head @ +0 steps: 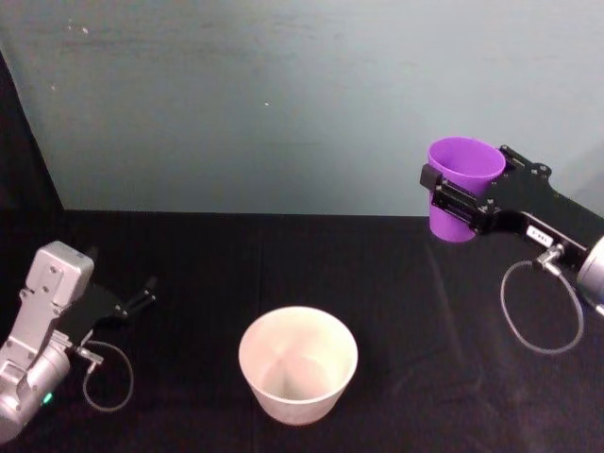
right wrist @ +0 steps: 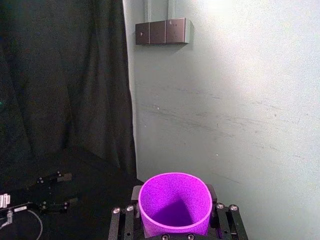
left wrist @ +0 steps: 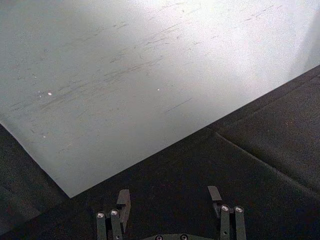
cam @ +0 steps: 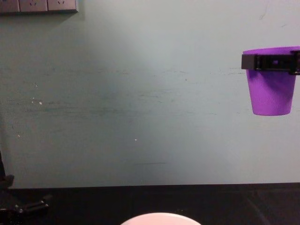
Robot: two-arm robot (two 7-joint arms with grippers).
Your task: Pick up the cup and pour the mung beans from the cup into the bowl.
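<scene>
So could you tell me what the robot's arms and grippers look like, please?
The left arm has a silver-grey housing with a green light, a black left gripper with slim fingers and a thin grey cable loop. The right gripper is black too, with a white label, its own grey cable loop and a silver wrist.

Upright cup [head: 462, 162] in right pincer [head: 466, 184], high, right of bowl [head: 293, 408]
</scene>
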